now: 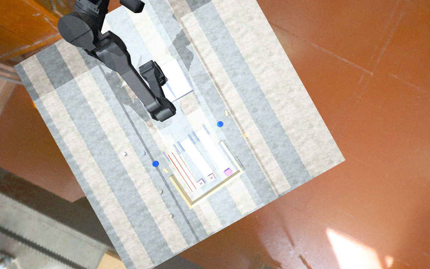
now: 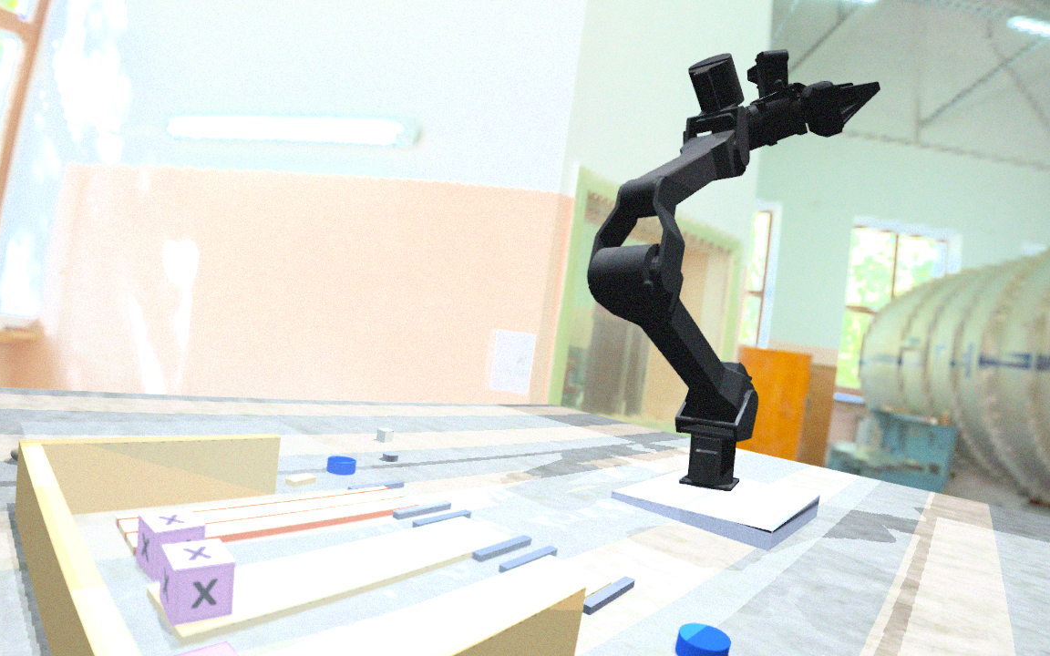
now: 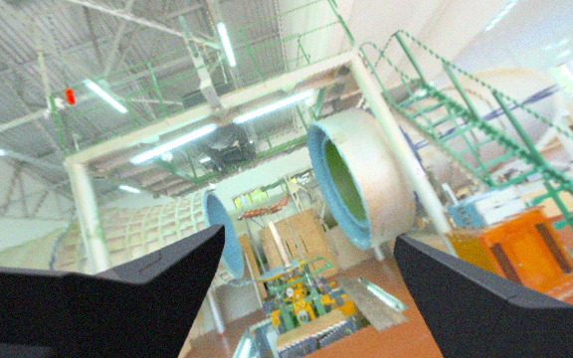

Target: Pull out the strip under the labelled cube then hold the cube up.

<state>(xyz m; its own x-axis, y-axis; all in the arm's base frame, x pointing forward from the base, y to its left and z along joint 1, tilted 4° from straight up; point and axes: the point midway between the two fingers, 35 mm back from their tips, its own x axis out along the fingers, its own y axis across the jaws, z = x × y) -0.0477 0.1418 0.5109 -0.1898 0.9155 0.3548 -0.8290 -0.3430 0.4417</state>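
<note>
The parted jaws (image 2: 859, 106), holding nothing, point to the upper right of the exterior view. At its lower left, an X-marked cube (image 1: 211, 177) (image 2: 197, 581) sits on a plain strip (image 1: 197, 155) (image 2: 349, 572), likely thin and stiff, best gripped at its cube-free end.

So there are two pinky-purple cubes marked X, both sitting flat by the middle of the tabletop's lower edge from above. One cube (image 1: 211, 177) (image 2: 198, 583) rests on the end of a flat white strip (image 1: 196, 157) (image 2: 349, 562) running lengthwise towards the upper edge; can't tell what's under the other cube (image 1: 201, 182) (image 2: 171, 526)
</note>
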